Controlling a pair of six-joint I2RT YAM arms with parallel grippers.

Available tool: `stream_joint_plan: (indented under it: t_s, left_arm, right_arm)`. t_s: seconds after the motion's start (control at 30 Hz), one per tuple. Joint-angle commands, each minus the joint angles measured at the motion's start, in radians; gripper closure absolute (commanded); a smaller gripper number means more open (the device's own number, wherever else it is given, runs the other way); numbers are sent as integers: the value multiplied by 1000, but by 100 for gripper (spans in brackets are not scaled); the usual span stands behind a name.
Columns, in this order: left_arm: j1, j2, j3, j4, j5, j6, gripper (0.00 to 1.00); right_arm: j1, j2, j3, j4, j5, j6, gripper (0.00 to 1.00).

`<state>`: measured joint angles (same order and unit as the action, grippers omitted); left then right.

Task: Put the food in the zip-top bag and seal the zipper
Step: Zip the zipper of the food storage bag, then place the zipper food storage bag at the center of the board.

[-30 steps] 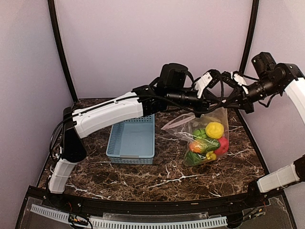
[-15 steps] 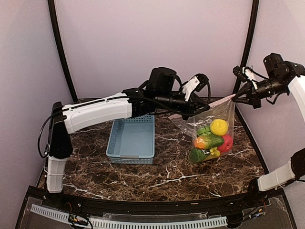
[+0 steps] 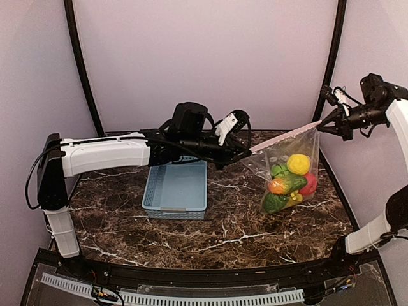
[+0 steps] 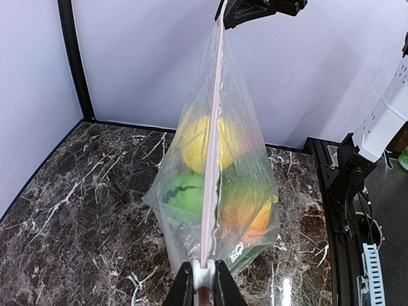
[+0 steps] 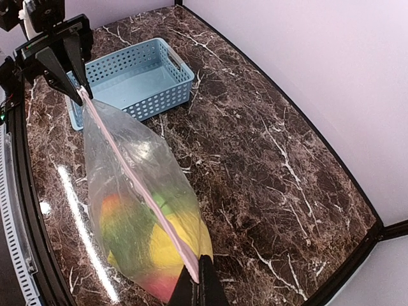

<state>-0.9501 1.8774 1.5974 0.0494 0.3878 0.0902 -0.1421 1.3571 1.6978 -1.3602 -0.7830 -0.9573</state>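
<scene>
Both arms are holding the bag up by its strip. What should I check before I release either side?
1. Left tool shut on one end of the zipper: ok.
2. Right tool shut on the other end: ok.
3. Food all inside the zip-top bag: ok; the basket holds none.
4. Zipper closed along its full length: cannot tell; it reads as one strip, but both ends are hidden in the tools.
5. Bag bottom resting on the table: cannot tell.
</scene>
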Motion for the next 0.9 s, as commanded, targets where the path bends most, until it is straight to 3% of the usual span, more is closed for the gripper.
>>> stream_joint_plan:
  t_s: [0.0, 0.87]
  left_arm:
    - [15, -73, -67, 5, -26, -11, 89]
    - [48, -90, -162, 73, -48, -24, 86]
  right_arm:
    - [-22, 11, 7, 86, -18, 12, 100]
    - [-22, 40, -28, 128, -35, 35, 100]
